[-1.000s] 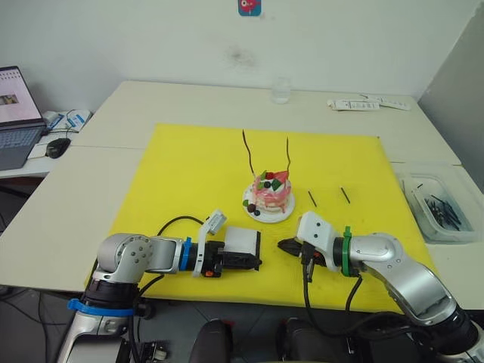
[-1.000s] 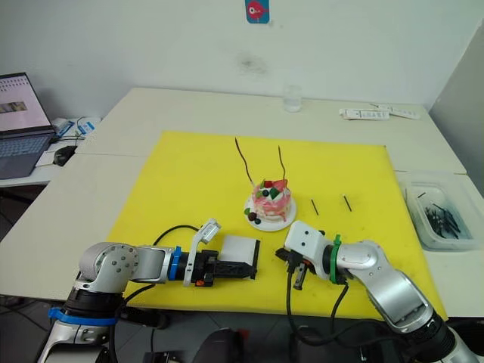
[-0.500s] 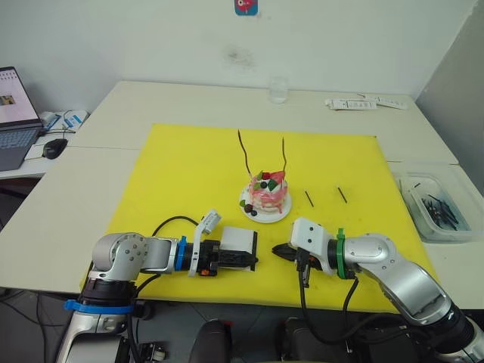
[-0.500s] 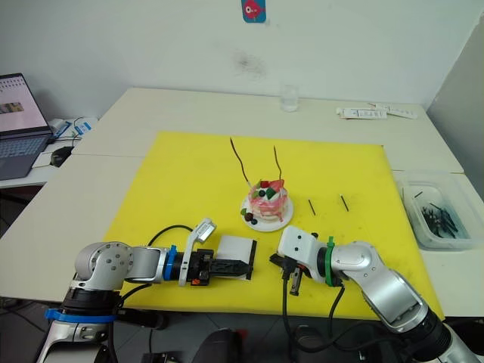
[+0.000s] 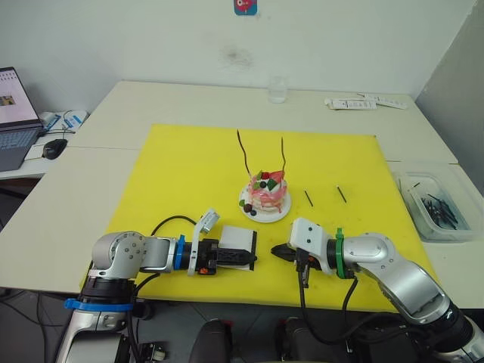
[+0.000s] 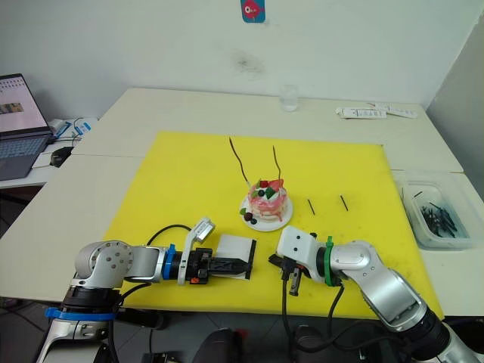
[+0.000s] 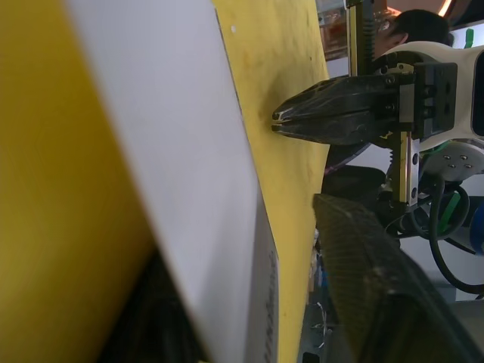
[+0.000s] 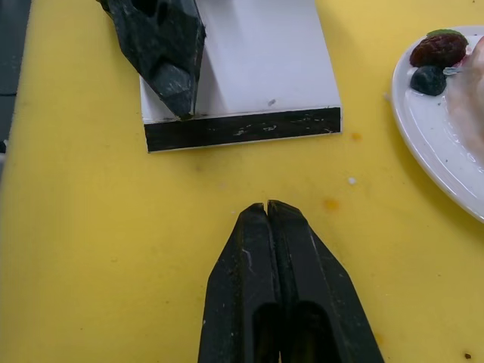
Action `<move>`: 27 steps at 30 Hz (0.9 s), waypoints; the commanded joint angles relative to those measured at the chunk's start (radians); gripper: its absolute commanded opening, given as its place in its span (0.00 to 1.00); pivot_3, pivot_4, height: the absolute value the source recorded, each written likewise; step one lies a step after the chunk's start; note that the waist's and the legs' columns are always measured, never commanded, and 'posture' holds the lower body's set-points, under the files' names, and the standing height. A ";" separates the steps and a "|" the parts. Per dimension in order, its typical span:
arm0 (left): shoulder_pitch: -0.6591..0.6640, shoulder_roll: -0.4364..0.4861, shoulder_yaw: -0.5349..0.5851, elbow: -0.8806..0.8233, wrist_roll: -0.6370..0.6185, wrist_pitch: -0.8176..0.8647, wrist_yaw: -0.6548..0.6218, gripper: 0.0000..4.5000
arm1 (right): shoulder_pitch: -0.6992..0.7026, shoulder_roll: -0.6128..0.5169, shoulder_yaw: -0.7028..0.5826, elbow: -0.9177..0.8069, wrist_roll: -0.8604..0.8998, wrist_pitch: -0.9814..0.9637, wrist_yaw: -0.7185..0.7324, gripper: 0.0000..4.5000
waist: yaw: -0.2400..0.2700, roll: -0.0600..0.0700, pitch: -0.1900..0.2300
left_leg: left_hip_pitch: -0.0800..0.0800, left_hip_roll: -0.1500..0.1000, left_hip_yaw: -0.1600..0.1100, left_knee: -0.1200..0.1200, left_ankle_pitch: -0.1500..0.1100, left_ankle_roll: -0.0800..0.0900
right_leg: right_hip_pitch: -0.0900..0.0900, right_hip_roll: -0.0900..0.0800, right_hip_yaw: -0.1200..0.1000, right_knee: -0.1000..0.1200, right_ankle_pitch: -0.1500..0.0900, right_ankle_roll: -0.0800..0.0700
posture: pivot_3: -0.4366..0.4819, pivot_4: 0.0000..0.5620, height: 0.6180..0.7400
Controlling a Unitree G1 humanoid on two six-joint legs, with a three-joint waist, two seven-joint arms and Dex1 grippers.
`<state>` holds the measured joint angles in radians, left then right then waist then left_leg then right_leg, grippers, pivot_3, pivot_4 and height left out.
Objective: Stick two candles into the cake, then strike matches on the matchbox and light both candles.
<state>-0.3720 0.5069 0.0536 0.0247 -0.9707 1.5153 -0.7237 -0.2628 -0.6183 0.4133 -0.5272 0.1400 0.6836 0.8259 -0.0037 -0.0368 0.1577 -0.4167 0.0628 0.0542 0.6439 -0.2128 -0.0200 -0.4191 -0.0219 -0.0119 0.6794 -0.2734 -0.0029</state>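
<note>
- The left gripper lies low over the yellow mat, its fingers clamped across the matchbox, which is tilted with one long edge lifted off the mat.
- The matchbox's black strip faces the right gripper.
- The right gripper has its fingers pressed tight together, tips touching; whether a match is pinched between them cannot be told. The tips rest close above the mat, just beside the black strip and apart from it.
- The cake stands on its white plate just beyond the two grippers, near the middle of the mat.
- Two candles stand in the cake, rising well above it; neither shows a flame.
- Two matches lie on the mat to the right of the cake, apart from each other.
- A clear tray with dark sticks sits on the counter past the mat's right edge.
</note>
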 commanded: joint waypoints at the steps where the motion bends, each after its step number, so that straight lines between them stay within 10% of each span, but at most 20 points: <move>1: 0.020 0.022 0.026 0.040 0.048 -0.003 0.036 0.24 | -0.013 0.003 -0.007 -0.031 0.007 -0.010 0.000 0.00 | 0.000 0.000 0.000 | 0.000 0.000 0.000 0.000 0.000 0.000 | 0.000 0.000 0.000 0.000 0.000 0.000 | 0.48 0.27 0.72; 5: 0.023 0.022 0.025 0.033 0.049 0.000 0.040 0.00 | -0.012 0.002 -0.009 -0.038 0.008 -0.003 -0.003 0.00 | 0.000 0.000 0.000 | 0.000 0.000 0.000 -0.002 0.000 0.000 | 0.000 0.000 0.000 0.000 -0.001 -0.001 | 0.48 0.27 0.72; 27: -0.009 0.038 0.167 -0.182 -0.196 0.099 0.030 0.00 | 0.072 -0.036 -0.301 -0.229 0.179 0.096 -0.065 0.00 | 0.001 -0.003 0.015 | -0.010 0.001 -0.001 -0.003 0.000 0.000 | -0.003 0.001 -0.002 0.000 0.000 0.005 | 0.48 0.27 0.72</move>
<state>-0.3727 0.5286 0.1905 -0.1198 -1.1070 1.6080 -0.6874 -0.2004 -0.6578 0.1496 -0.7047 0.2892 0.7728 0.7746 -0.0030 -0.0396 0.1732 -0.4274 0.0634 0.0533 0.6411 -0.2131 -0.0208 -0.4219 -0.0211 -0.0138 0.6789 -0.2738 0.0025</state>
